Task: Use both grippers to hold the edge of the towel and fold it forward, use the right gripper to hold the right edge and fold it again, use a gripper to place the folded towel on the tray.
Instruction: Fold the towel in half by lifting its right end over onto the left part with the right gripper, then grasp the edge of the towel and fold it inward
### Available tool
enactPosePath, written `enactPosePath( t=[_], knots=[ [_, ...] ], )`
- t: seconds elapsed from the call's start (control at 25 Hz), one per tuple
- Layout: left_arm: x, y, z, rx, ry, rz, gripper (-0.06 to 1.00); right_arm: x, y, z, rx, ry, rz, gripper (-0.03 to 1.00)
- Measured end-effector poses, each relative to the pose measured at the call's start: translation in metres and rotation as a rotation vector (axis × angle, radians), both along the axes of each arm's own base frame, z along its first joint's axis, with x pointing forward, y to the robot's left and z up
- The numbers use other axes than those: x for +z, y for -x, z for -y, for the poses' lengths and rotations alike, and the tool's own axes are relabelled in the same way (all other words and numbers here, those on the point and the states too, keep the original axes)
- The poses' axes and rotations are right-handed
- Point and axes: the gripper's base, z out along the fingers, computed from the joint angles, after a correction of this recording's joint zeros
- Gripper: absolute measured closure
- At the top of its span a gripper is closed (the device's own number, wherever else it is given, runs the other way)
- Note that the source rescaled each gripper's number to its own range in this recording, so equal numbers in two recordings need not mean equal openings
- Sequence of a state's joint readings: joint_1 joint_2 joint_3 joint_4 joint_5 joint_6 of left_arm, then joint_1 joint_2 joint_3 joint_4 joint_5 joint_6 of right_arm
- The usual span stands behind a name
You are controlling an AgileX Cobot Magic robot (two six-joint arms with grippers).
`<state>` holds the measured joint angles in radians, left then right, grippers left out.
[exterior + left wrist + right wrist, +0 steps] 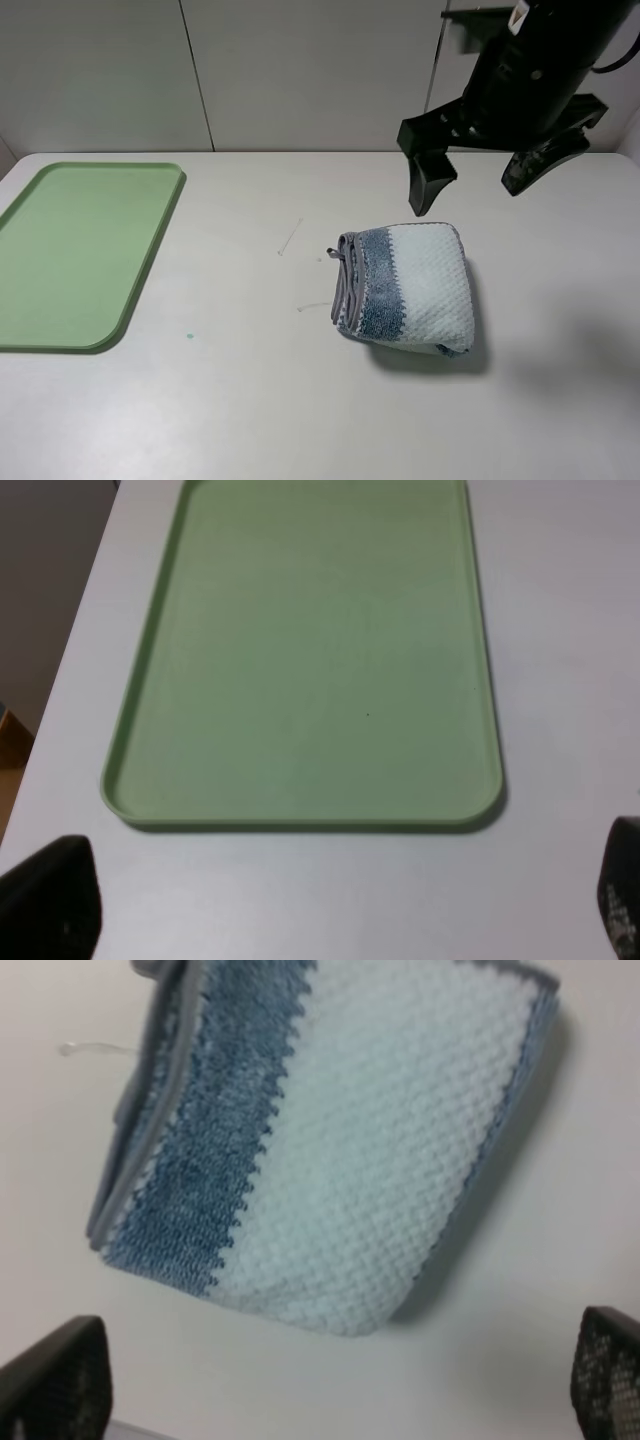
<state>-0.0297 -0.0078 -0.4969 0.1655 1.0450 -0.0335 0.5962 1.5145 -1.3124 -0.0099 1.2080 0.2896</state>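
Observation:
The towel (408, 288) lies folded into a small thick pad right of the table's middle, pale blue-white with a dark blue band and grey edges on its left side. It fills the right wrist view (330, 1140). My right gripper (478, 180) hangs open and empty above and behind the towel; its fingertips (55, 1385) show wide apart. The green tray (85, 250) lies empty at the table's left and fills the left wrist view (310, 650). My left gripper (330, 910) is open and empty over the table near the tray's short edge; it is out of the exterior view.
The white table (240, 400) ends at a pale panelled wall (300, 70) behind. A few thin threads (290, 238) lie between tray and towel. The table's side edge (70, 670) runs beside the tray in the left wrist view.

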Motion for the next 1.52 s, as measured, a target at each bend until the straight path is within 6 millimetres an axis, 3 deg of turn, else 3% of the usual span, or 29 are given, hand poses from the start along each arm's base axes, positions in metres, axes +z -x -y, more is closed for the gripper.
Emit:
enactPosePath(
  t=[0.2,0.52,0.96,1.28,1.52],
  knots=[
    [0.0,0.0,0.0,0.0,0.0,0.0,-0.06,0.028,0.029,0.019,0.068,-0.046,0.088,-0.03],
    [0.0,0.0,0.0,0.0,-0.001,0.0,-0.06,0.029,0.085,0.057,0.1,-0.062,0.133,-0.03],
    [0.0,0.0,0.0,0.0,-0.001,0.0,-0.06,0.042,0.157,0.105,0.138,-0.161,0.33,-0.03],
    [0.0,0.0,0.0,0.0,-0.001,0.0,-0.06,0.02,0.194,0.137,0.096,-0.162,0.437,-0.03],
    [0.0,0.0,0.0,0.0,-0.001,0.0,-0.06,-0.005,0.208,0.158,-0.139,-0.116,0.514,-0.03]
  ],
)
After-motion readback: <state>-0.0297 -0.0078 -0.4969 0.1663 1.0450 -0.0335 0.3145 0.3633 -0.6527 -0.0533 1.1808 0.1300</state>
